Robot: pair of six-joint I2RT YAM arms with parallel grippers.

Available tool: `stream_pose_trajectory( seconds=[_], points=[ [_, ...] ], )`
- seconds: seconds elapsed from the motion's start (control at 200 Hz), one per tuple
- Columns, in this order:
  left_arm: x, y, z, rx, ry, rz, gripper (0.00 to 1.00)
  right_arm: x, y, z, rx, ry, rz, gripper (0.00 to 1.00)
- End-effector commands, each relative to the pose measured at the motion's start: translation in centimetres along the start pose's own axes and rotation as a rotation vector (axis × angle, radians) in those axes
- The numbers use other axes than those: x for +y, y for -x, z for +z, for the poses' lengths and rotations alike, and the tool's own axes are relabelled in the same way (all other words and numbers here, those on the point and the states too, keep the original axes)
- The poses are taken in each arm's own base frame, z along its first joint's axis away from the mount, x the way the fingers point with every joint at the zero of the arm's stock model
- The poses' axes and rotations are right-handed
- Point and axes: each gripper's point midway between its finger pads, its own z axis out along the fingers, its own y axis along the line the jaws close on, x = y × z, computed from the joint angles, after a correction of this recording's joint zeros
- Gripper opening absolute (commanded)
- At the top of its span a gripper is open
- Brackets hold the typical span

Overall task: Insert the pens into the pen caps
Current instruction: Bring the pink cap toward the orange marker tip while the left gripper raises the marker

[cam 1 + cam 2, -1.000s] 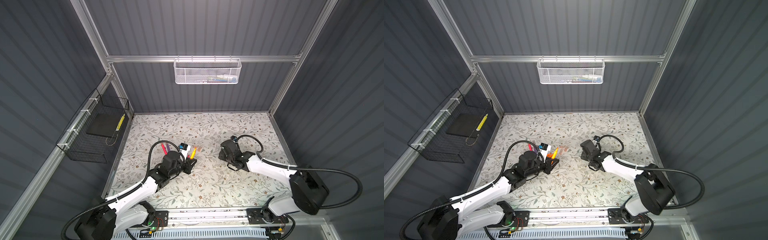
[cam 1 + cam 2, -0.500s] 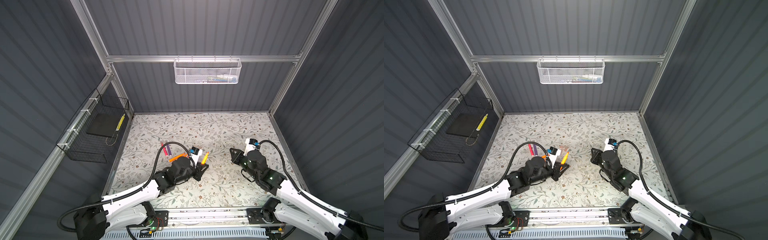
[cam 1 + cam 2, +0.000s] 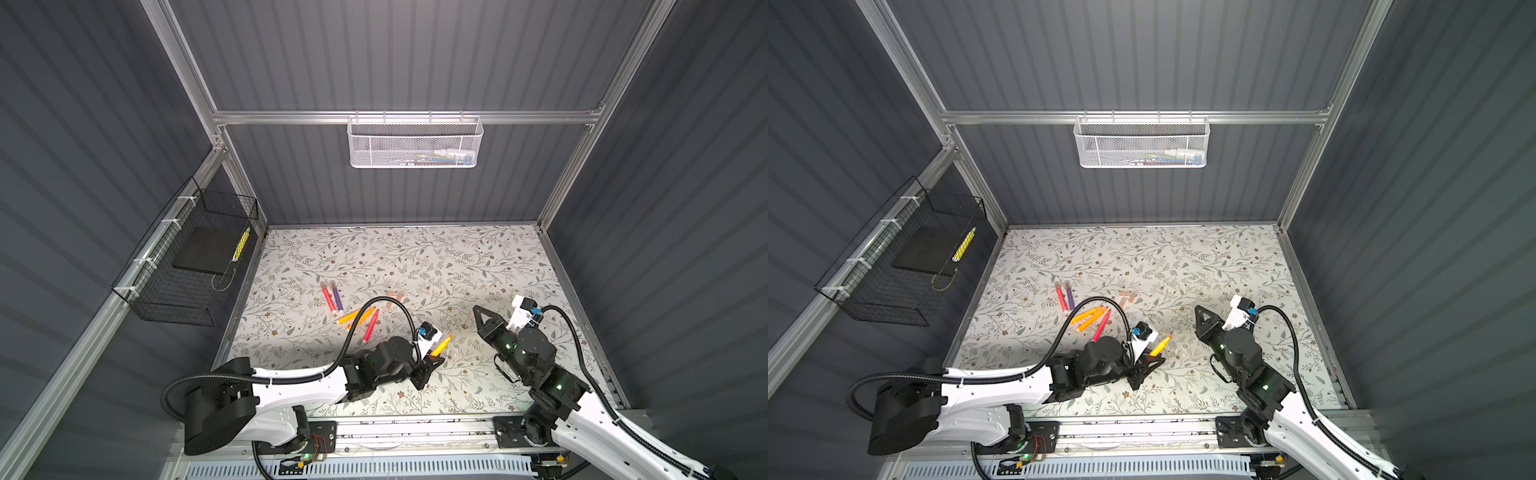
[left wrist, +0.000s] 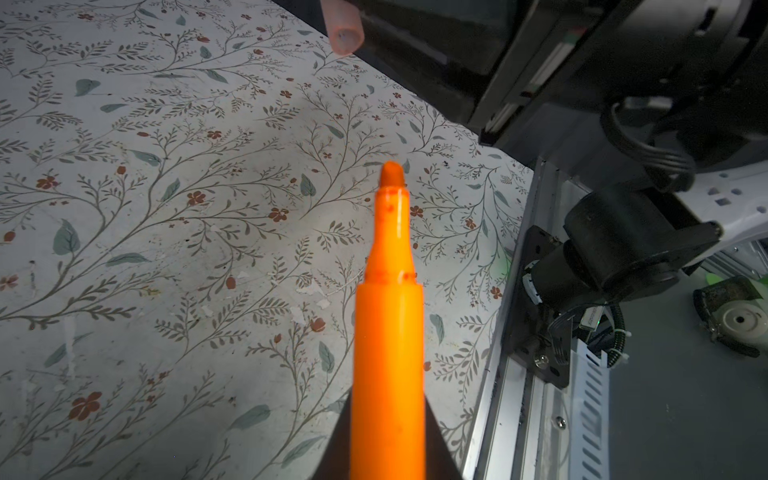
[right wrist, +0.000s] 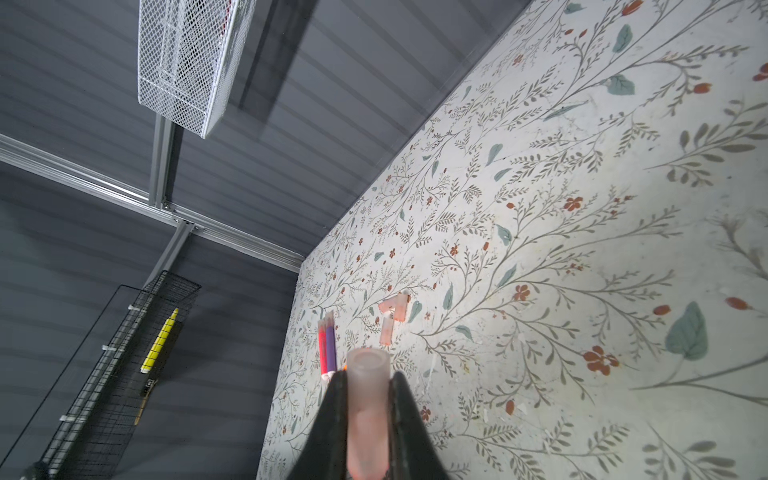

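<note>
My left gripper (image 3: 432, 362) (image 4: 388, 419) is shut on an orange pen (image 3: 441, 345) (image 3: 1160, 345) (image 4: 388, 332), tip bare and pointing away toward the right arm. My right gripper (image 3: 478, 312) (image 5: 368, 384) is shut on a pale pink pen cap (image 5: 368, 399), open end outward; the same cap (image 4: 343, 25) shows in the left wrist view, beyond the pen tip and off to one side of it. Loose on the mat lie a pink-red pen (image 3: 328, 298), a purple pen (image 3: 336, 297), two orange pens (image 3: 355, 316) and another pink pen (image 3: 371, 325). Loose pen caps (image 3: 392, 297) (image 5: 395, 307) lie mid-mat.
A white mesh basket (image 3: 415, 141) hangs on the back wall. A black wire basket (image 3: 199, 257) with a yellow item hangs on the left wall. The aluminium rail (image 3: 415, 428) runs along the mat's front edge, with both arm bases on it.
The right arm has drawn back from the mat's middle to the right with the cap. The left gripper has carried the orange pen rightward and nearer the front.
</note>
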Motion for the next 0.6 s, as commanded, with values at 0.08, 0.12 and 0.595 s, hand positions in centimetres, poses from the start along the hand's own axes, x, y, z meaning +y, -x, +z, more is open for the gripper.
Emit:
stream_pose_trajectory(
  seconds=[0.08,0.12,0.595],
  points=[
    [0.1,-0.2,1.1,-0.033,0.000,-0.004,0.00,2.8,-0.4,0.5,0.028,0.132,0.042,0.00],
    [0.1,-0.3,1.2,-0.034,0.001,-0.007,0.00,3.1,-0.6,0.7,0.044,0.138,0.034,0.00],
    [0.7,0.0,1.5,-0.049,0.032,-0.017,0.00,4.7,-3.7,2.4,0.163,0.183,0.024,0.00]
  ],
)
